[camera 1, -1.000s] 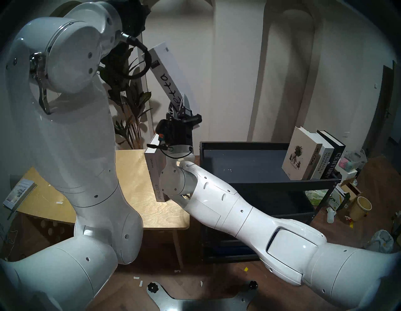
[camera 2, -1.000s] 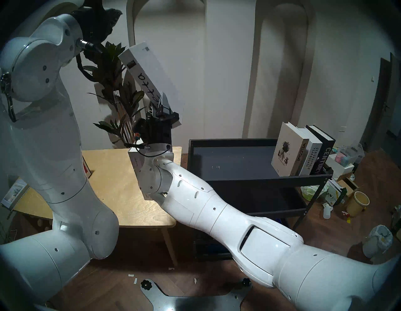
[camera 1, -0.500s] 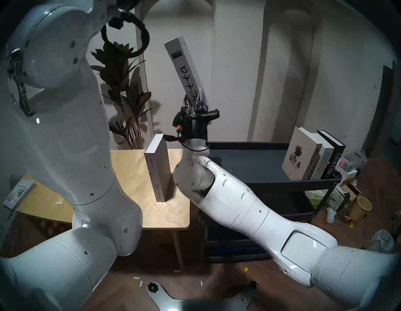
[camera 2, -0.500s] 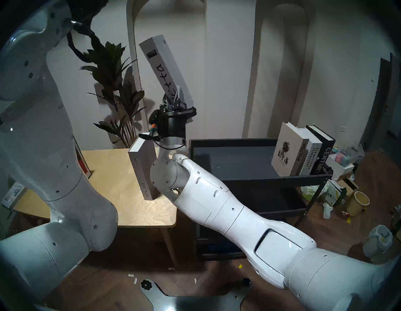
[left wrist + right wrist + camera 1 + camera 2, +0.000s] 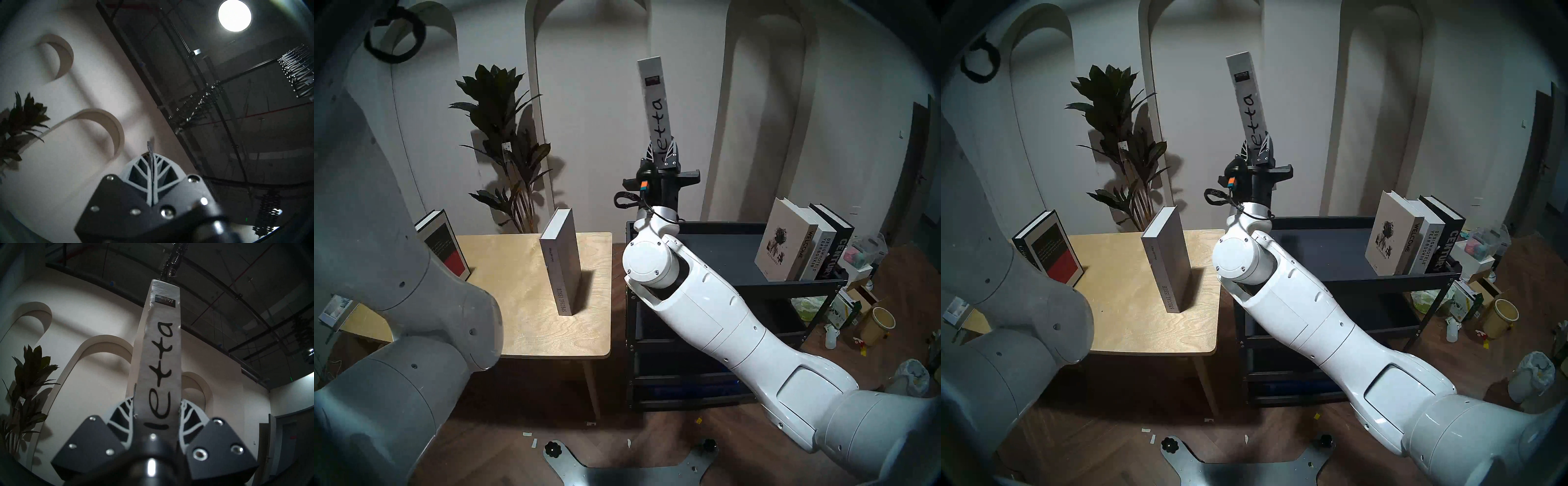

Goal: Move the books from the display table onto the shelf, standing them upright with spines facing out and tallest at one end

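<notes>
The right arm reaches up over the near left corner of the black shelf (image 5: pixel 734 284), and the right gripper (image 5: pixel 660 153) points upward with its fingers (image 5: pixel 190 417) clamped on the lower end of a tall white book (image 5: pixel 655 101). The book stands nearly upright in the air, its spine turned toward the camera, the hand-lettered letters "etta" showing above the fingers. In the right wrist view the same spine rises between the two ribbed fingers, which press on it from either side.

On the light wooden table (image 5: pixel 531 332), left of the shelf, a grey book (image 5: pixel 561 261) marked "Special Issue" stands upright near the right edge, spine toward the camera. At the far left of the table a black book (image 5: pixel 444 246) with a red panel on its cover stands tilted, partly hidden behind the left arm.

On the shelf's top tray, at the right end, three books stand side by side and lean slightly: a cream "Welcome" book (image 5: pixel 785 242), a white "Designhotels Yearbook" (image 5: pixel 824 249) and a black "Century" book (image 5: pixel 838 247), spines toward the camera.

The left gripper (image 5: pixel 151 153) appears only in the left wrist view, raised toward the ceiling; its fingers (image 5: pixel 144 171) are pressed together with nothing between them. A potted plant (image 5: pixel 504 135) stands behind the table against the arched wall.
</notes>
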